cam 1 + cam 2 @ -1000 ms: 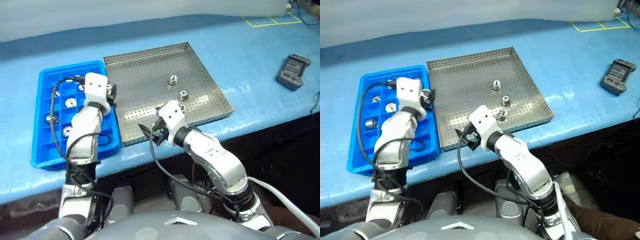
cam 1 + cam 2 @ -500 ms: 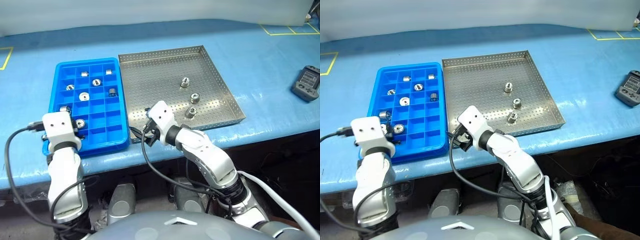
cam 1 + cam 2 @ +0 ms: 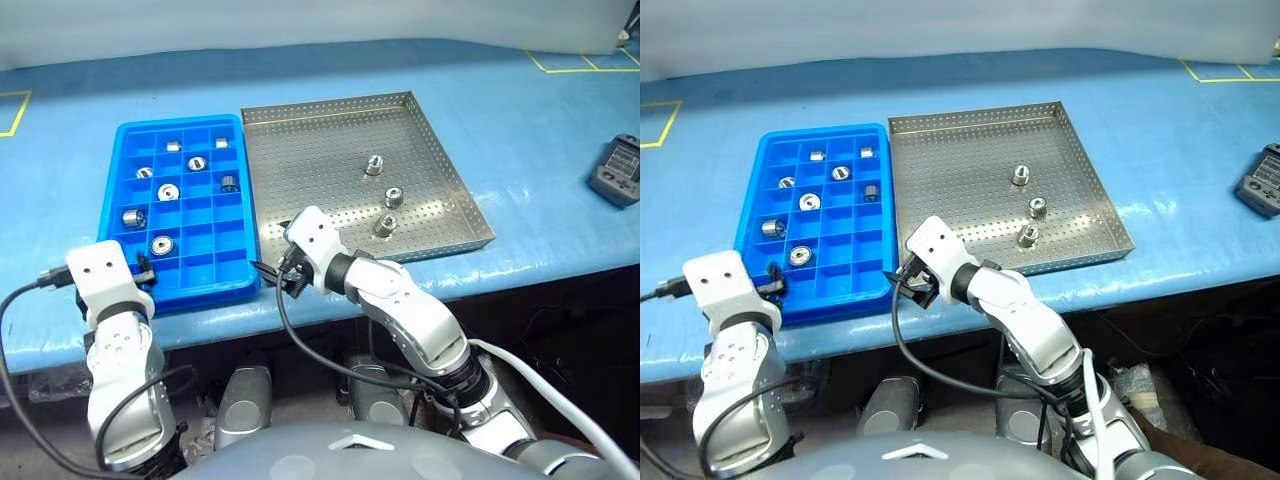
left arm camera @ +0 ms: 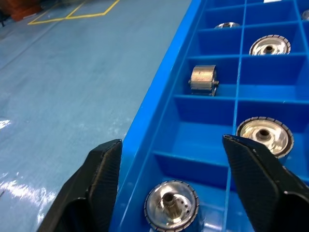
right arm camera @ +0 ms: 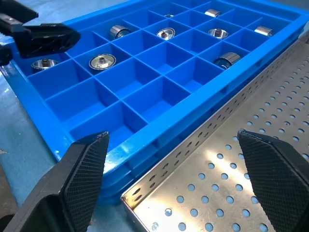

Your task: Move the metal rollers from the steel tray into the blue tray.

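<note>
The steel tray [image 3: 300, 160] holds three metal rollers [image 3: 394, 197] in a loose row toward its right side. To its left, the blue tray [image 3: 205, 298] has several rollers [image 3: 168, 190] spread over its compartments. My left gripper [image 4: 171, 142] is open at the blue tray's near-left corner. A roller [image 4: 171, 208] lies loose in the compartment below its fingers. At the steel tray's near-left corner [image 5: 159, 193] my right gripper [image 5: 172, 136] is open and holds nothing, right beside the blue tray.
A grey handheld device [image 3: 618, 170] lies on the blue table at the far right. The table's front edge runs nearer to me than both grippers. Yellow tape marks [image 3: 585, 62] lie at the back corners.
The left arm drew back from over the blue tray to its near-left corner. The whole view shifted as the camera moved. The right arm barely moved.
</note>
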You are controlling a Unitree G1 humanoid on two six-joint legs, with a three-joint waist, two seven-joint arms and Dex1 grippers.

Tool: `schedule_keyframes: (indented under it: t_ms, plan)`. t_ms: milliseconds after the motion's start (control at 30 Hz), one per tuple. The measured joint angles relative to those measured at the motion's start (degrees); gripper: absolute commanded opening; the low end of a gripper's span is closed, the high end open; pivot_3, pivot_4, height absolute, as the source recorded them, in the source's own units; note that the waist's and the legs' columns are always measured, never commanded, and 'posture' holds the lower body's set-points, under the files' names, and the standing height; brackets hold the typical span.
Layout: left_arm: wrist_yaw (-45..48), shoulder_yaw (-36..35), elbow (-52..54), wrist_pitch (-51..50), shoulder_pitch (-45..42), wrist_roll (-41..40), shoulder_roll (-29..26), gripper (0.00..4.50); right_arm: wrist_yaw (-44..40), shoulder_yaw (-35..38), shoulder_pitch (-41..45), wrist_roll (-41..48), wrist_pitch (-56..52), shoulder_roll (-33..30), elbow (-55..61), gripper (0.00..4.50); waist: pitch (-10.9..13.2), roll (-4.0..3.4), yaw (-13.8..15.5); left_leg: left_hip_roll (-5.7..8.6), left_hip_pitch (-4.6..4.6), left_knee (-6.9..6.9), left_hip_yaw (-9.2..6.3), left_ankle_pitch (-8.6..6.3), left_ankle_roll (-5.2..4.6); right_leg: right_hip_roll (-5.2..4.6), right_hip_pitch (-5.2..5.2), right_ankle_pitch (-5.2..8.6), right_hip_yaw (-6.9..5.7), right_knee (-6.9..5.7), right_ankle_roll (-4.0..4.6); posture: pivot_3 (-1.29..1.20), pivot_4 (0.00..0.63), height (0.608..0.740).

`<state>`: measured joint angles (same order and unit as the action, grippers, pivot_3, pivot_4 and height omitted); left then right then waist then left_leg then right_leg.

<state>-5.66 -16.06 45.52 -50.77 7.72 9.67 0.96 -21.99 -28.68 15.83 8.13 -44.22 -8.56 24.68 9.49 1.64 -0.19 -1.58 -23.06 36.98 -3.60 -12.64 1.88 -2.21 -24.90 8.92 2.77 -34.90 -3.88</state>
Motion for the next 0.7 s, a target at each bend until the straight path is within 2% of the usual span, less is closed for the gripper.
schedule_keyframes:
  t_ms: [200,367,700]
  plan:
    - [10.52,5.42,-10.39,6.33,-9.58,-6.36,-7.87,4.48,1.52,2.74,-4.22,-0.31,-0.96,-3.43,3.62,4.5,0.0,-0.01,-0.1,0.05,-0.19,0.04,0.04,0.0,0.0,-0.05,-0.14,0.0,-0.01,0.0,0.01,0.01,0.15,0.74]
    - [18.86,13.02,-22.48,11.49,-16.53,-9.24,-11.3,4.48,5.57,9.35,-8.85,-1.05,-2.86,-4.25,8.12,4.5,-0.01,-0.02,-1.4,0.04,-0.48,0.05,0.06,0.02,-0.01,0.02,-0.49,-0.01,0.05,-0.08,0.0,-0.11,0.15,0.74]
    - [33.43,28.14,-38.61,17.75,-30.04,-12.56,-12.29,4.48,9.68,11.86,-15.14,-1.3,-5.98,-4.77,14.14,4.5,-0.03,-0.06,-5.47,0.05,-0.46,0.17,0.15,0.01,-0.03,0.05,-0.45,-0.04,0.2,-0.14,-0.05,-0.22,0.15,0.74]
